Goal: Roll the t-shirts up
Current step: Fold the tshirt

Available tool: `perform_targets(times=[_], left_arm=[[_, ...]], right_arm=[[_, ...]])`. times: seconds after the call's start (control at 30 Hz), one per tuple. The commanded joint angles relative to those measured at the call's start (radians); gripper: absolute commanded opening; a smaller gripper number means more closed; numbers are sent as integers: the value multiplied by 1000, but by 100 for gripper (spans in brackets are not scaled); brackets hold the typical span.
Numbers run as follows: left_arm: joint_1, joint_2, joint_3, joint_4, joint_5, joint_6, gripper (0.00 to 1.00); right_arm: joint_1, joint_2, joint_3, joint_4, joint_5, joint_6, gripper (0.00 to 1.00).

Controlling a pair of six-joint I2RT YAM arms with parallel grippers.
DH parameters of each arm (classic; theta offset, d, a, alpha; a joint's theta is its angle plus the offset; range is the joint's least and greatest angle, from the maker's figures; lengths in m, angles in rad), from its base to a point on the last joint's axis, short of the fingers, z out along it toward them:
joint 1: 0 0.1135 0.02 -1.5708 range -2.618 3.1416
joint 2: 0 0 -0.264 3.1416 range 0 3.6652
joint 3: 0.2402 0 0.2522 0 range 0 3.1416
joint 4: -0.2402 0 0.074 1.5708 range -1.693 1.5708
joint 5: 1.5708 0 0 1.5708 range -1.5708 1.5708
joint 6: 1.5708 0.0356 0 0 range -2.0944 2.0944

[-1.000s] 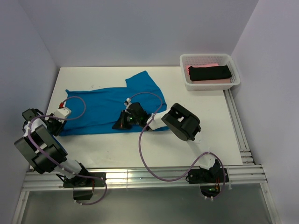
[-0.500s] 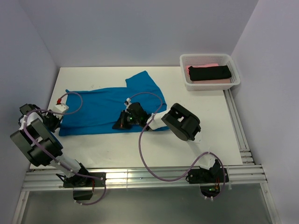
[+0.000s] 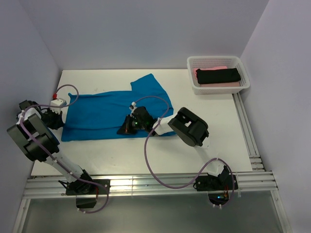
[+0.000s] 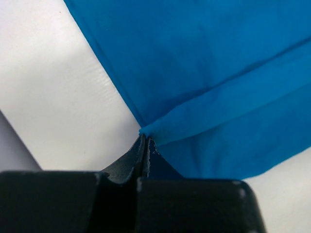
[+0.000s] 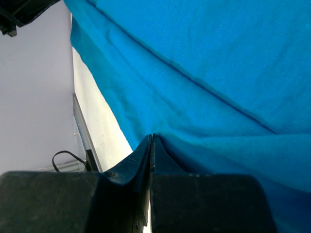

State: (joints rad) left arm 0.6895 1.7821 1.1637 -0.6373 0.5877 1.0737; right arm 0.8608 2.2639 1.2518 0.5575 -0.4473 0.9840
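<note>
The left gripper (image 4: 146,143) is pressing its fingertips fully together on a small raised fold at the edge of the blue t-shirt (image 4: 209,63), with the cloth spreading ahead of and to the right of the tips and the bare white table (image 4: 58,102) lying to their left. The right gripper (image 5: 151,141) is likewise clamping its tips tight on a ridge of the same shirt near its hem, the cloth stretching flat beyond the fingers. Well apart from both pairs of fingers, off to their right in the overhead view, the black t-shirt (image 3: 218,75) is lying on the pink t-shirt (image 3: 221,67) inside the white basket (image 3: 221,89).
</note>
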Motion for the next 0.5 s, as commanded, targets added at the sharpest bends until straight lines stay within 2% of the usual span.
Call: perform_targets(times=[0.0, 0.33, 0.37, 0.4, 0.43, 0.47], left_arm=[[-27, 31, 57, -22, 32, -92, 0], [-38, 143, 204, -56, 46, -335, 0], [-38, 151, 214, -61, 44, -354, 3], [-38, 157, 223, -71, 53, -368, 9], [-38, 166, 240, -81, 58, -388, 32], [-38, 165, 241, -76, 58, -403, 44]], right_arm=[[0, 20, -8, -48, 4, -16, 0], [0, 14, -11, -45, 5, -19, 0], [-2, 14, -12, -45, 4, -21, 0], [0, 16, -11, -42, 2, -18, 0], [-2, 17, -9, -42, 1, -18, 0], [-2, 16, -9, -42, 1, -19, 0]])
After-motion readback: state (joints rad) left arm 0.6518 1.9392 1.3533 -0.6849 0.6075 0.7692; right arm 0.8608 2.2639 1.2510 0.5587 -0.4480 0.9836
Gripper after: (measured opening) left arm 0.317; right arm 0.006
